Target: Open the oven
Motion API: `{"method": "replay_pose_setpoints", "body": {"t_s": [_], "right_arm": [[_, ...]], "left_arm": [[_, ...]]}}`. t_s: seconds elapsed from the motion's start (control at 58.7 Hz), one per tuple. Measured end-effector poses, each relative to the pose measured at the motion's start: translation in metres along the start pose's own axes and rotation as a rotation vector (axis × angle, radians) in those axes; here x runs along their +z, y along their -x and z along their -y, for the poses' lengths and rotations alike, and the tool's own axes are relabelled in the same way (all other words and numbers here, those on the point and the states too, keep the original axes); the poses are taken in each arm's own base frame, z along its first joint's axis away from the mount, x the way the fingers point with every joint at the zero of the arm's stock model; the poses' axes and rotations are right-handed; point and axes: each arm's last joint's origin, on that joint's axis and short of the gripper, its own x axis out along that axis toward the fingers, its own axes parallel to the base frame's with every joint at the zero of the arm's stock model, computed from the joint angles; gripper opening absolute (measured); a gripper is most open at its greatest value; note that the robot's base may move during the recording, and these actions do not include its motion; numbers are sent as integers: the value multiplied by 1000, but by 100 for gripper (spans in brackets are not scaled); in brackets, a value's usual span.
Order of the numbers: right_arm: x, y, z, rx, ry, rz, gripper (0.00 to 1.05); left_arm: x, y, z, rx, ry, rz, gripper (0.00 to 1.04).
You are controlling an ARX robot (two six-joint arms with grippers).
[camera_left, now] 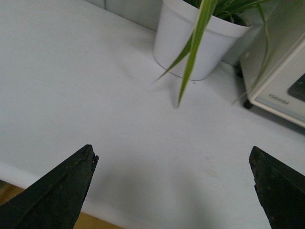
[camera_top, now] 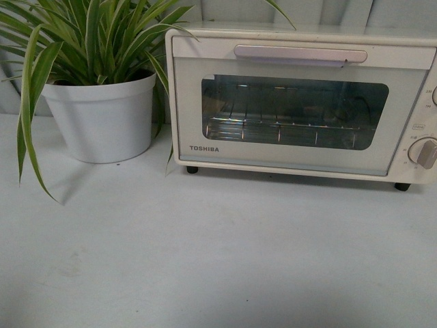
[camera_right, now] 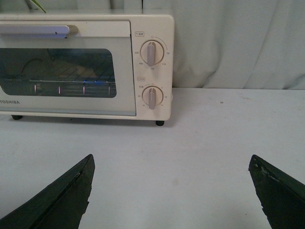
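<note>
While the oven [camera_top: 300, 154] sits closed, fingers [camera_left: 52, 195] [camera_right: 57, 200] gape empty.

glossy oven [camera_top: 300, 102] glass (metal rack [camera_top: 287, 123]), matt table [camera_top: 205, 253]

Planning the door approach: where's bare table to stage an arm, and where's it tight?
Free: the wide table strip before the oven and plant pot; also past the oven's knob side, up to the curtain. Tight: pot-oven gap, crossed by leaves.

Cream-white oven [camera_top: 300, 102], white pot [camera_top: 106, 119], green-striped leaves [camera_top: 89, 34]
</note>
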Motion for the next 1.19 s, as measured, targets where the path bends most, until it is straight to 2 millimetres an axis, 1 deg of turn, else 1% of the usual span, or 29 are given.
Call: {"method": "replay_pose_setpoints", "body": {"t_s": [0.085, 0.17, 0.29, 0.409, 0.494, 0.614, 0.767, 0.886, 1.057, 1.193], "right_arm": [[0, 0, 0, 0, 0, 0, 95], [0, 0, 0, 0, 0, 0, 95], [0, 0, 0, 0, 0, 0, 95], [0, 0, 0, 0, 0, 0, 95], [0, 0, 0, 0, 0, 0, 95], [0, 0, 0, 0, 0, 0, 95], [0, 0, 0, 0, 0, 0, 95], [0, 0, 0, 0, 0, 0, 95], [0, 0, 0, 0, 0, 0, 95], [0, 0, 0, 0, 0, 0, 95]], "left_arm": [[6, -10, 14, -67, 152, -46, 98], [11, -20, 30, -130, 242, -83, 98], [11, -46, 59, -217, 389, -155, 98], [0, -74, 85, -242, 486, -234, 98], [-11, -89, 100, -252, 522, -286, 98], [-24, -106, 117, -261, 556, -341, 98], [-38, -123, 139, -263, 603, -399, 98], [-43, -132, 154, -275, 628, -421, 98], [-49, -138, 166, -285, 647, -447, 98], [-53, -142, 172, -282, 659, -460, 98]]}}
